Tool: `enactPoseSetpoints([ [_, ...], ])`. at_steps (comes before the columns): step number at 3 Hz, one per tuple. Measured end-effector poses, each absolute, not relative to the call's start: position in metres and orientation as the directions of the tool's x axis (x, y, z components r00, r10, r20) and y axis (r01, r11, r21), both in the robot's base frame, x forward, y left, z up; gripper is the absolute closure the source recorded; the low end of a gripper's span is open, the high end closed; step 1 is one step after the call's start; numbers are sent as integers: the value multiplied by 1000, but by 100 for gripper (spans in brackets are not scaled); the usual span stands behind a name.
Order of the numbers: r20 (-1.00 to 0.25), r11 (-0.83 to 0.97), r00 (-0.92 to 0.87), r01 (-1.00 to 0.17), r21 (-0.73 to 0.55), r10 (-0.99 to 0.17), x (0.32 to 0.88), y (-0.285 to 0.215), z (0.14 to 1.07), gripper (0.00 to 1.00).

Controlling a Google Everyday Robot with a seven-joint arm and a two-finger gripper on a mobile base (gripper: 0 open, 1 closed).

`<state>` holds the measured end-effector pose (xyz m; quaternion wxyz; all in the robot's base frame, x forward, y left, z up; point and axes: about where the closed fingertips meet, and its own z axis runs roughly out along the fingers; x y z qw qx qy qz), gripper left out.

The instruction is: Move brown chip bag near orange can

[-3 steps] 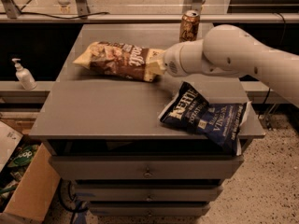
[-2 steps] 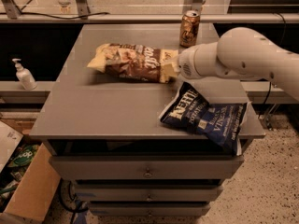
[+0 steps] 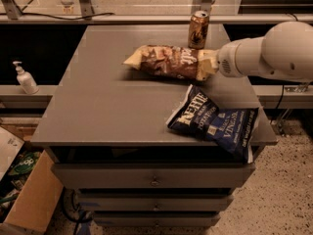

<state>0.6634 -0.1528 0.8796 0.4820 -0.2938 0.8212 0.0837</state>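
The brown chip bag (image 3: pixel 166 61) lies on its side on the grey cabinet top (image 3: pixel 102 102), dark brown with cream ends. The orange can (image 3: pixel 198 29) stands upright just behind the bag's right end, a small gap apart. My gripper (image 3: pixel 211 64) is at the bag's right cream end, at the tip of the white arm (image 3: pixel 269 53) that comes in from the right. The bag's end hides the gripper's tip.
A dark blue Kettle chip bag (image 3: pixel 215 121) lies at the front right of the cabinet top, overhanging the edge. A white pump bottle (image 3: pixel 24 78) stands on a ledge at left. A cardboard box (image 3: pixel 29 199) sits on the floor at lower left. Drawers are below.
The brown chip bag has slid to the right and back toward the can, together with the arm.
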Motion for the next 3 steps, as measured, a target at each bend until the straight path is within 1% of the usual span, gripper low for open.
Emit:
enactPoseSetpoints([
  [1, -847, 846, -363, -505, -171, -388, 665, -183, 899, 100],
  [2, -858, 874, -362, -451, -180, -364, 665, -201, 909, 100],
  [3, -868, 896, -364, -407, -178, -338, 668, -208, 908, 100],
])
